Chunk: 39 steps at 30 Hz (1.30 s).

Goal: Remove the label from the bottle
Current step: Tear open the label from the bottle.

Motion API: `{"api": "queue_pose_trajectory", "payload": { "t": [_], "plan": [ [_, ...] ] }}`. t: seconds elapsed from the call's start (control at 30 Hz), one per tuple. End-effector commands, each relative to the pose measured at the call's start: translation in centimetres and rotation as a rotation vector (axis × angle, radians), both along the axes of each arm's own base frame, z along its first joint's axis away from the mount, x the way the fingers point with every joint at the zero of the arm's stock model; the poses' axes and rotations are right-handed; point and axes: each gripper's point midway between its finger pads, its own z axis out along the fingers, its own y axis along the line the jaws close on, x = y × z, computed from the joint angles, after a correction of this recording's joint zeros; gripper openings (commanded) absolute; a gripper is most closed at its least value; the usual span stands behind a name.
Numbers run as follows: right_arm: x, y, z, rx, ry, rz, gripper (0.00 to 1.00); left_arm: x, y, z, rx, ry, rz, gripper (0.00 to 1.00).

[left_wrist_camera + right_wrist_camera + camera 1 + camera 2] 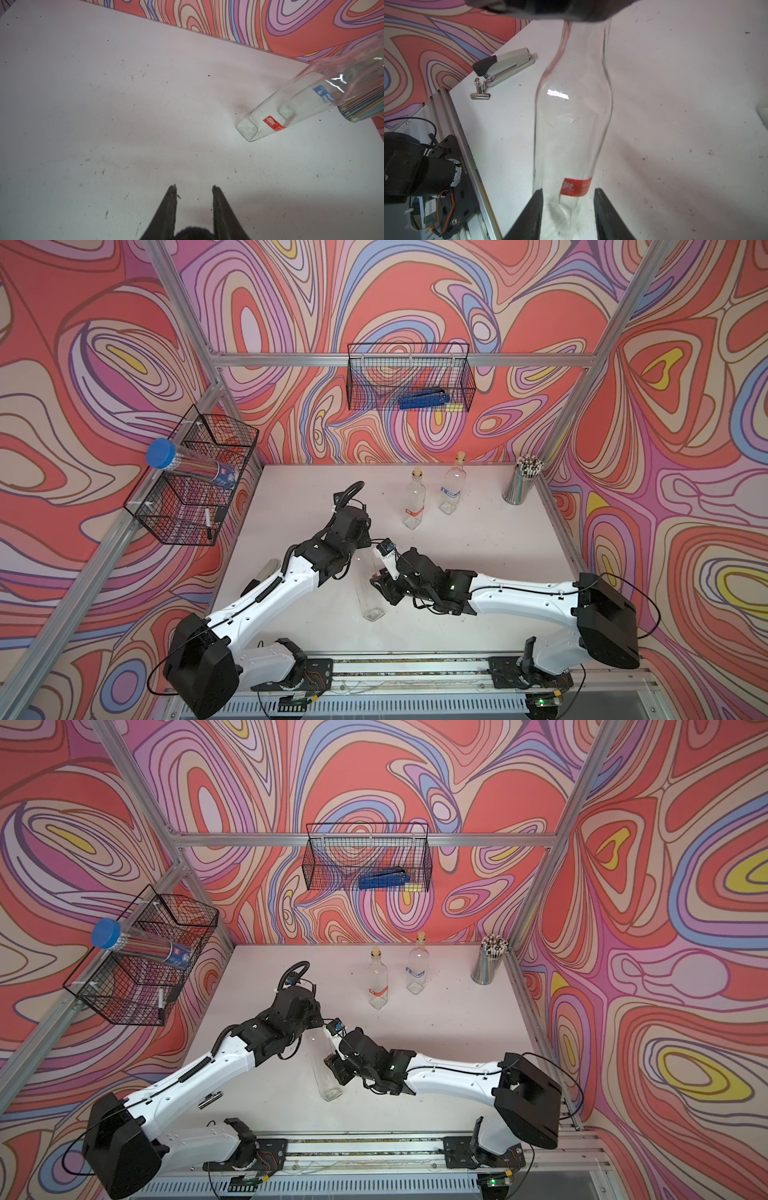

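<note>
The bottle (pixel 368 593) is held up off the tabletop (pixel 478 572), near the middle and between the two arms. It is clear glass with a narrow neck. Its label (pixel 576 187) is a red strip low on the body with white writing that is too blurred to read.

The left gripper (pixel 194 189) is at the top of the bottle with its fingers clamped on the neck, their tips sticking out past it. The right gripper (pixel 568 191) is low on the bottle's right side. Its fingers are apart, with one tip on each side of the glass, level with the label.

Two corked bottles stand far right of centre. The left one (pixel 413 502) has a slanted red label (pixel 273 123) and the right one (pixel 451 485) has a blue label (pixel 449 492). The print on both is unreadable. A cup of pencils (pixel 519 485) stands in the far right corner.

A grey stapler (pixel 506 62) and a metal clip (pixel 480 91) lie just beside each other at the tabletop's near left edge.

A wire basket (pixel 232 435) on the left wall holds a blue-capped tube (pixel 195 466) with a small logo too small to read. A blue tool (pixel 424 399) lies in the far basket (pixel 469 377).
</note>
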Motion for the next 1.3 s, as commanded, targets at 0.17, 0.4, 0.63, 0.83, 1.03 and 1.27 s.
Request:
{"api": "queue_pose_trajectory", "payload": {
  "t": [0.17,0.4,0.63,0.83,1.03,1.27],
  "plan": [
    [0.1,1.1,0.0,0.022,0.025,0.008,0.36,-0.7,0.7,-0.3,0.039,0.005,0.011,0.0],
    [0.2,1.1,-0.6,0.002,0.039,-0.002,0.29,-0.7,0.8,-0.3,0.036,0.002,0.017,0.0],
    [0.3,1.1,-0.6,-0.001,0.041,-0.009,0.26,-0.7,0.9,-0.1,0.032,-0.003,0.022,0.0],
    [0.0,1.4,-0.6,-0.005,0.047,-0.005,0.21,-0.7,0.9,-0.1,0.029,-0.005,0.024,0.0],
    [-0.1,1.5,-0.8,-0.017,0.044,-0.008,0.2,-0.6,0.9,-0.1,0.026,-0.007,0.026,0.0],
    [-0.2,1.7,-1.2,-0.034,0.045,-0.012,0.18,-0.7,0.9,-0.1,0.023,-0.011,0.029,0.0]
  ]
}}
